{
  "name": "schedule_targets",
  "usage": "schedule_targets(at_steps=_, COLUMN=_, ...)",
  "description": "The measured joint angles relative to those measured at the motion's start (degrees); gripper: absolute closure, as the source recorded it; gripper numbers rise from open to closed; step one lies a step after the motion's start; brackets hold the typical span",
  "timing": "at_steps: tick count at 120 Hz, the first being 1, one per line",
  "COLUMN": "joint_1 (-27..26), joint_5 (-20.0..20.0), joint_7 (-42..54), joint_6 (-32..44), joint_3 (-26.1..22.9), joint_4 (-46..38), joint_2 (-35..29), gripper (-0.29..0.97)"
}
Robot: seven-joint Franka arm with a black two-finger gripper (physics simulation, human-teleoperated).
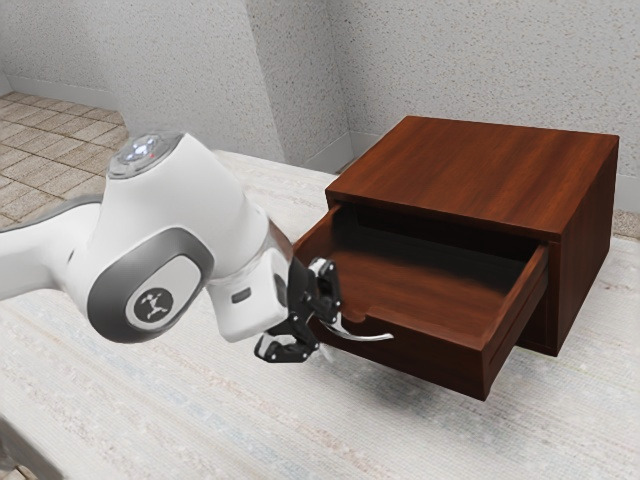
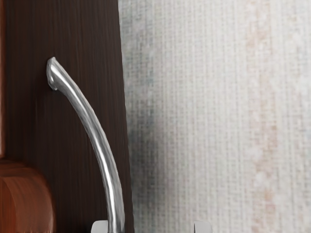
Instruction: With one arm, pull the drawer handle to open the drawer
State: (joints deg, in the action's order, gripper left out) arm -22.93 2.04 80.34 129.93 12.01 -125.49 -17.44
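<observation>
One dark reddish-brown wooden cabinet (image 1: 480,190) stands on the pale woven surface (image 1: 150,420). Its single drawer (image 1: 430,290) juts well out of the cabinet's front. One curved silver handle (image 1: 368,337) bows from the drawer's face. Two fingers (image 2: 99,226) stand spread there, the handle between them, just beside one. A small dark emblem (image 1: 152,303), a figure without letters, marks the white arm (image 1: 180,220).

Soft, even light fell from above, casting mild shadows.
The top of the dark reddish-brown wooden cabinet (image 1: 480,170) was bright, while the inside of its open drawer (image 1: 420,285) lay shaded under the overhang. A soft grey shadow fell on the pale woven counter (image 2: 218,121) beside the drawer front, and the curved silver metal handle (image 2: 92,136) carried a pale highlight along its length.
</observation>
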Motion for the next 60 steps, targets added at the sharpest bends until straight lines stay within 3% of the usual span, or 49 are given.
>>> schedule_targets(at_steps=33, joint_1=0.0, joint_5=0.4, joint_7=-0.5, joint_6=-0.2, joint_3=-0.1, joint_4=-1.2, joint_2=-1.3, gripper=0.49)
schedule_targets(at_steps=46, joint_1=0.7, joint_5=0.4, joint_7=-0.6, joint_6=-0.7, joint_3=-0.4, joint_4=-0.4, joint_2=-2.6, gripper=0.69)
schedule_targets(at_steps=60, joint_1=1.3, joint_5=0.9, joint_7=-0.7, joint_6=-3.2, joint_3=-0.6, joint_4=3.1, joint_2=-5.3, gripper=0.65)
